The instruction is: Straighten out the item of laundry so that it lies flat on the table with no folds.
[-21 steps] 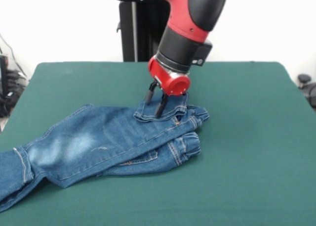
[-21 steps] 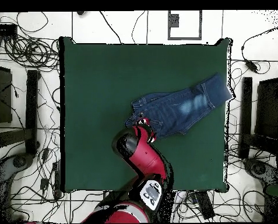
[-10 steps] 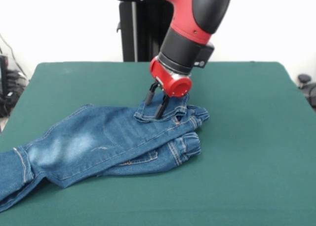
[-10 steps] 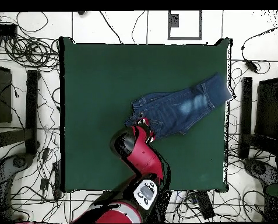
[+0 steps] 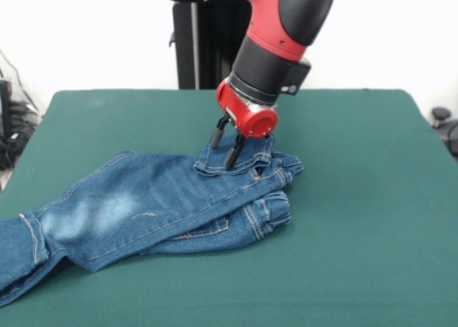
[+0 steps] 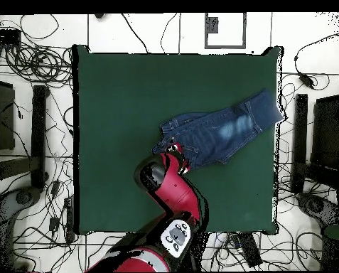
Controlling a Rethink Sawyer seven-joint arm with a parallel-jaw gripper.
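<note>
Two legs of the jeans (image 5: 150, 212) lie folded one over the other nearest the camera, their hems running off the table's (image 5: 343, 270) edge. Beyond, the long axis leads to the bunched waistband. Over that waistband hangs the gripper (image 5: 224, 150), fingers spread, tips at the denim, which lies directly beneath them.

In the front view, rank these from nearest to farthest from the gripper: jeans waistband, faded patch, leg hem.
1. Waistband, directly under the gripper.
2. Faded patch, mid-leg, toward picture left.
3. Leg hem, far left near the table edge.
</note>
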